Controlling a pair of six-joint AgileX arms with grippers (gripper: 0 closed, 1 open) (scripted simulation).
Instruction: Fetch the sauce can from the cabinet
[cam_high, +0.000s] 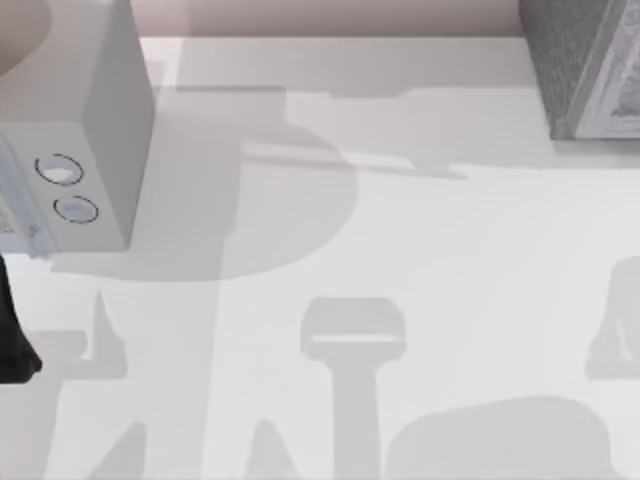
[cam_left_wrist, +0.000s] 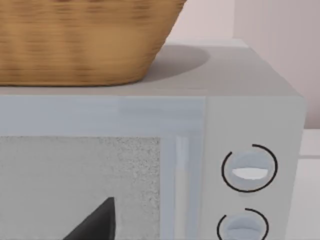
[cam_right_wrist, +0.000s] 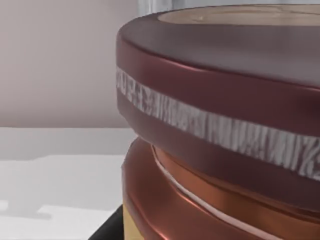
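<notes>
The sauce can (cam_right_wrist: 220, 125) looms very close in the right wrist view, with a dark maroon lid, a pale ribbed band and an amber-orange body below. My right gripper (cam_right_wrist: 200, 225) is shut on it, and one dark finger (cam_right_wrist: 111, 227) lies against the can's body. Behind it are white table and a pale wall. The cabinet (cam_high: 585, 60), dark grey and speckled with a lighter patterned front, stands at the table's far right corner. My left arm (cam_high: 15, 340) sits at the left edge of the top view. A dark part of my left gripper (cam_left_wrist: 95, 225) points at the pale box.
A pale grey box (cam_high: 100, 150) with two round dials (cam_left_wrist: 248, 168) stands at the far left of the table. A woven basket (cam_left_wrist: 85, 40) rests on top of it. Arm shadows fall across the white tabletop (cam_high: 450, 250).
</notes>
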